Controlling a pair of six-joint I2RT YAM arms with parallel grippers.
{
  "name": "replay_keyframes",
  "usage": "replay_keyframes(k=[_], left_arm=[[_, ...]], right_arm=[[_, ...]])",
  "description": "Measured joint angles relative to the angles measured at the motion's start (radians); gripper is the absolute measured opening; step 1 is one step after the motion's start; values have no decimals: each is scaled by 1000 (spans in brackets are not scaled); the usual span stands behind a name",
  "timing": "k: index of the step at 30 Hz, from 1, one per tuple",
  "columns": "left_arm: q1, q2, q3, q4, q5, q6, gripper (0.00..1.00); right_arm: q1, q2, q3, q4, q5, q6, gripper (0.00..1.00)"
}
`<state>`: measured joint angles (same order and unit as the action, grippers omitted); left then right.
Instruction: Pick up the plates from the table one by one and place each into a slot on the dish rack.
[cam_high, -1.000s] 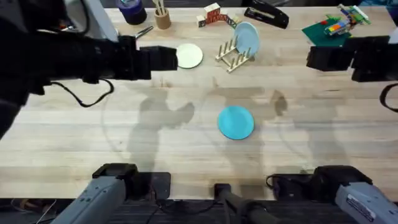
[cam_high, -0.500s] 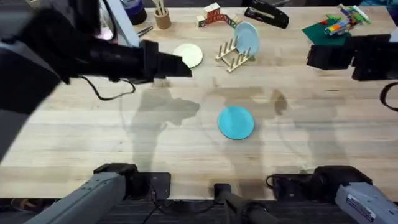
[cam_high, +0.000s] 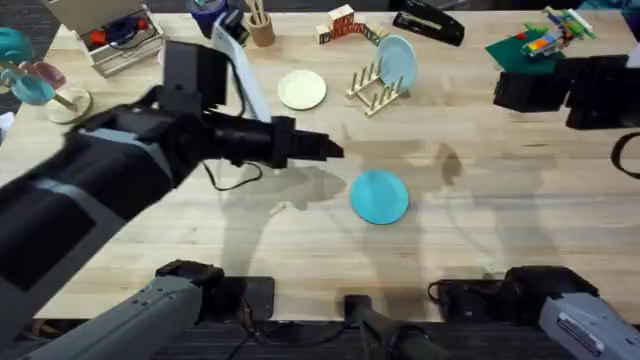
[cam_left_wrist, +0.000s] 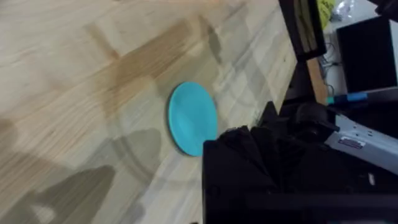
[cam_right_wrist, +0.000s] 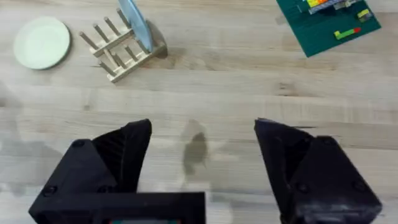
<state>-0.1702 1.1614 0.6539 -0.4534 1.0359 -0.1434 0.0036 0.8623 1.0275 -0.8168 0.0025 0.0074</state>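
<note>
A robotics lab or workshop bench is suggested: a pale plank table (cam_high: 520, 200) is laid with test props, and beyond the dish rack (cam_high: 376, 88) a stapler (cam_high: 428, 27), toy bricks (cam_high: 545, 40) and a pencil cup (cam_high: 261, 28) are ranged.

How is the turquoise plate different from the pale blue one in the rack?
The turquoise plate lies flat on the table; the pale blue plate stands on edge in the dish rack. The turquoise plate is a deeper colour and sits nearer the arms' bases. Both are round and look similar in size.
</note>
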Motion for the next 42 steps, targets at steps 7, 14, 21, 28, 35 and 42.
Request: replay_keyframes(k=[7, 14, 21, 28, 35, 42], left_arm=[[-103, 111, -29, 153, 3, -104, 43], [-184, 242, -29, 271, 0, -177, 43], [-214, 338, -29, 290, -1, -211, 43], [-218, 408, -30, 321, -1, -220, 43], [-222, 463, -30, 325, -1, -215, 43], [-222, 515, -30, 365, 0, -207, 42]], right_arm=[[0, 0, 0, 0, 0, 0, 995], [0, 0, 0, 0, 0, 0, 996], [0, 0, 0, 0, 0, 0, 996], [0, 0, 0, 0, 0, 0, 996], [0, 0, 0, 0, 0, 0, 996], [0, 0, 0, 0, 0, 0, 996]])
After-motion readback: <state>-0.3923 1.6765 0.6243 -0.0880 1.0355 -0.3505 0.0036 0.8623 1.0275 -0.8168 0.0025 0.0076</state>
